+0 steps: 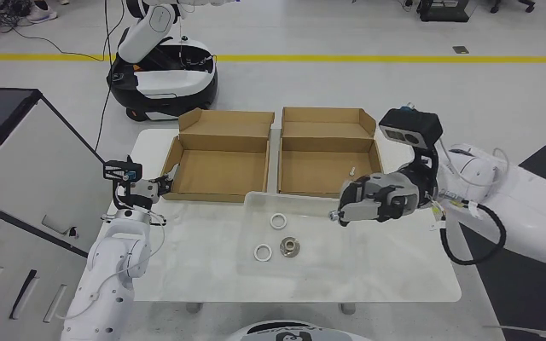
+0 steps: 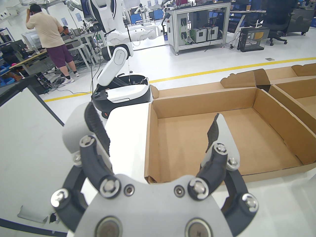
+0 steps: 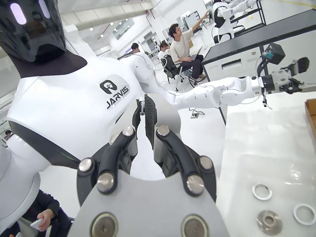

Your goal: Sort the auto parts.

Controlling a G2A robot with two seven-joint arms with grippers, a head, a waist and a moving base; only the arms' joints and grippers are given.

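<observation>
While the right hand clenches a small silver threaded part over the clear plastic tray holding two white rings and a metal hub, the left hand hangs released by the worktop's left edge

Left arm and right arm are wearing glossy white shells and trailing thin looped cables. Left gripper and right gripper are showing silver plates, black curved linkages, round silver screws and ribbed black finger pads. White chest is bearing a dark logo.
</observation>
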